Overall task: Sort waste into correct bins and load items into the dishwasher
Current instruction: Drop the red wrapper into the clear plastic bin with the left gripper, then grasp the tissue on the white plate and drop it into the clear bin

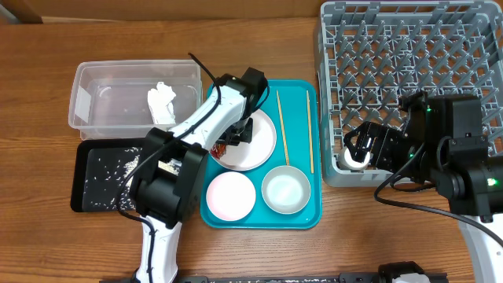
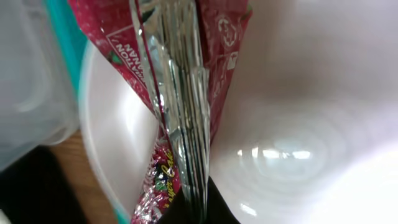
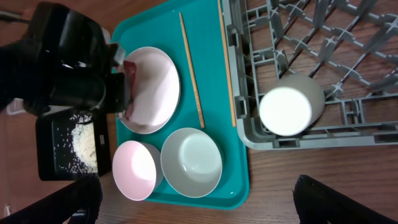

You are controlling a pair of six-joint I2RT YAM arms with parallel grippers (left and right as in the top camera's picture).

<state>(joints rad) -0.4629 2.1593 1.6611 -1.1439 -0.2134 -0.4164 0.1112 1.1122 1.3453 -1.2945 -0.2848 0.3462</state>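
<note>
We are pinching the small red sauce packet [image 2: 180, 93] in our left jaws over the round white plate [image 1: 265, 148], meaning to bin it; our right jaws are hanging spread beside the tiny white cup [image 3: 291, 107]

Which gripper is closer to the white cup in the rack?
Right. The right gripper sits open by the cup at the rack corner; the left gripper is over the plate, pinching the packet.
</note>
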